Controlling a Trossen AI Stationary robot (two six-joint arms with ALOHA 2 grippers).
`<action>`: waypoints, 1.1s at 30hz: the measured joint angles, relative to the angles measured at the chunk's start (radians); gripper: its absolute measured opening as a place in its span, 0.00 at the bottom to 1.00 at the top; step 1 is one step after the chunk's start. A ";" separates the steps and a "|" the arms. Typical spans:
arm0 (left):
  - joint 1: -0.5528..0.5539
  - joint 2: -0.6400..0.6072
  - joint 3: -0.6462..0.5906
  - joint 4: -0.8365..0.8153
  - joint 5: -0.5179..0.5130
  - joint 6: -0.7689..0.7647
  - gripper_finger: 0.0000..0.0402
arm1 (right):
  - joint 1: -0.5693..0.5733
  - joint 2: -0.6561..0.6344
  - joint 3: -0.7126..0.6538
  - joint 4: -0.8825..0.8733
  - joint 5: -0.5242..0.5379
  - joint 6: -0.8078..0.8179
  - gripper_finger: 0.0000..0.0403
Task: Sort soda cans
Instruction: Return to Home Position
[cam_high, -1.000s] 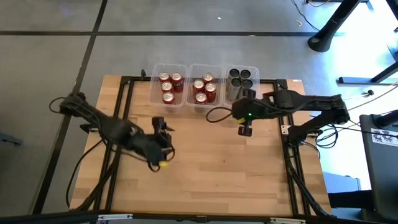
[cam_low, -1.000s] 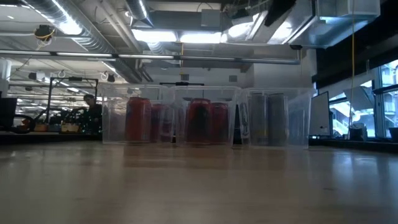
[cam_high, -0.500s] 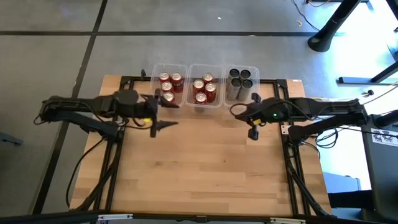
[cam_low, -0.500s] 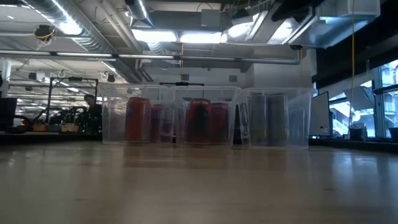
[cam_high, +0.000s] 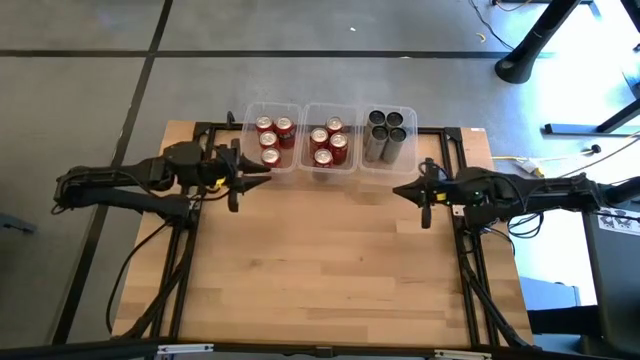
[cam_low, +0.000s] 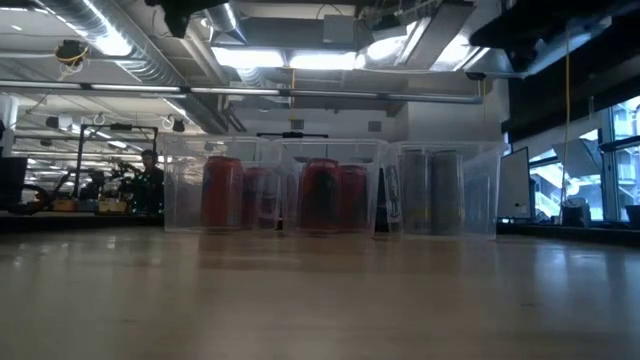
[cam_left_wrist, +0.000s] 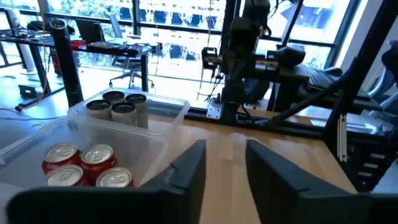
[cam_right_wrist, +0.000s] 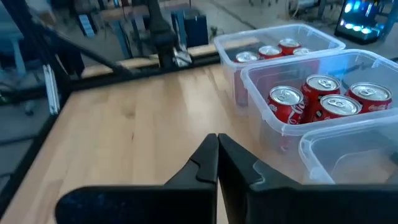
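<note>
Neatly upright, tops skyward, the cylindrical soda cans (cam_high: 327, 143) stand in three clear plastic bins (cam_high: 330, 106) along the far edge of the wooden table (cam_high: 330, 270): red in the left and middle, dark grey in the right. The left gripper (cam_left_wrist: 225, 148) hovers near the left bin, jaws parted. The right gripper (cam_right_wrist: 216, 140) hangs near the right bin, jaws pressed together.

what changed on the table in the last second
Left gripper, open, swung from mid-table to beside the left bin. Right gripper, shut, drew back rightward from near the grey cans. Neither took hold of or let go of anything. Bins and cans stayed put.
</note>
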 joint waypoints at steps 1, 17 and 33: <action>0.000 -0.013 -0.010 0.003 -0.001 -0.003 0.24 | 0.000 -0.027 -0.029 0.018 0.000 0.006 0.02; -0.007 -0.053 -0.053 -0.103 -0.038 -0.038 0.06 | 0.001 -0.191 -0.244 0.190 -0.017 0.032 0.01; -0.007 -0.350 -0.375 0.152 -0.026 -0.024 0.01 | 0.001 -0.481 -0.521 0.334 -0.005 0.035 0.00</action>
